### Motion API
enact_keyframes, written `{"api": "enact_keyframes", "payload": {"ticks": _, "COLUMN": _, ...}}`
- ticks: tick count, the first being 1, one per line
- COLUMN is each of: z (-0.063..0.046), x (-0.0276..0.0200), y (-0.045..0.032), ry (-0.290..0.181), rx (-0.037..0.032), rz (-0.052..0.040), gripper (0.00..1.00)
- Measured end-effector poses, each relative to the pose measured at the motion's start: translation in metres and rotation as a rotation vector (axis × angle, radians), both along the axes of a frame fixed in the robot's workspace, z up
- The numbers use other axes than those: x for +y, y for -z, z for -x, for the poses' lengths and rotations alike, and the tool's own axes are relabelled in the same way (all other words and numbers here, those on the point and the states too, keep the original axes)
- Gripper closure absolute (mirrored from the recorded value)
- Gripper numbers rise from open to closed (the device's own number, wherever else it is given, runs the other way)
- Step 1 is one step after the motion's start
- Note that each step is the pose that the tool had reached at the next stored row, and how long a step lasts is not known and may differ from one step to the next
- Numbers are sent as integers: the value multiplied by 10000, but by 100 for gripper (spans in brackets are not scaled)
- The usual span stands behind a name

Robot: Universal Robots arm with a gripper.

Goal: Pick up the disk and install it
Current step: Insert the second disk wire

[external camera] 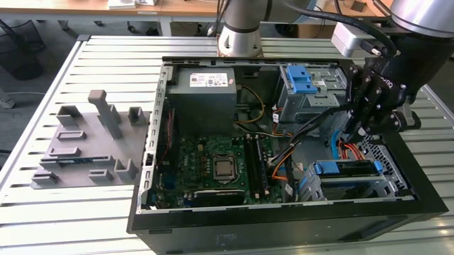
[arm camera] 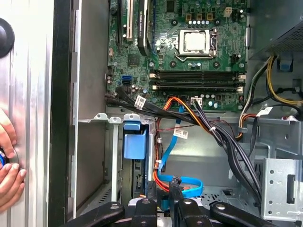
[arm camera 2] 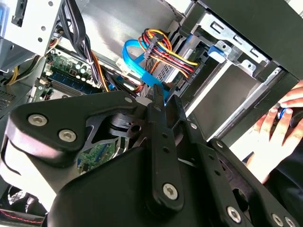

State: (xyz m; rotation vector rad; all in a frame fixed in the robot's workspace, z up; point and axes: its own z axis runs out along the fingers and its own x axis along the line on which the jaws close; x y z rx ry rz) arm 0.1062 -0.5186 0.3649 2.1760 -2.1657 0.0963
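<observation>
The black two-fingered pincer (external camera: 363,129) hangs inside the open black computer case (external camera: 284,223), its fingers (arm camera 2: 158,101) drawn together with nothing between them, just above blue and red cables (arm camera: 182,184). The flat dark disk with blue rails (external camera: 345,169) sits in the lower metal bay at about five o'clock of the pincer in the exterior view, mostly hidden. A person's hand (arm camera: 9,175) rests beside the case, cut off.
</observation>
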Motion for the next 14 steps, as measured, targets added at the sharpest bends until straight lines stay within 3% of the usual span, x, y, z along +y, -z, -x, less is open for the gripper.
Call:
{"api": "enact_keyframes", "payload": {"ticks": 8, "z": -1, "x": 0, "y": 37, "ry": -1, "rx": 0, "rz": 1, "gripper": 75}}
{"api": "enact_keyframes", "payload": {"ticks": 10, "z": -1, "x": 0, "y": 38, "ry": -1, "rx": 0, "rz": -1, "gripper": 77}}
{"api": "enact_keyframes", "payload": {"ticks": 11, "z": -1, "x": 0, "y": 39, "ry": -1, "rx": 0, "rz": -2, "gripper": 83}}
{"api": "enact_keyframes", "payload": {"ticks": 14, "z": 0, "x": -1, "y": 40, "ry": 0, "rx": 0, "rz": -26, "gripper": 83}}
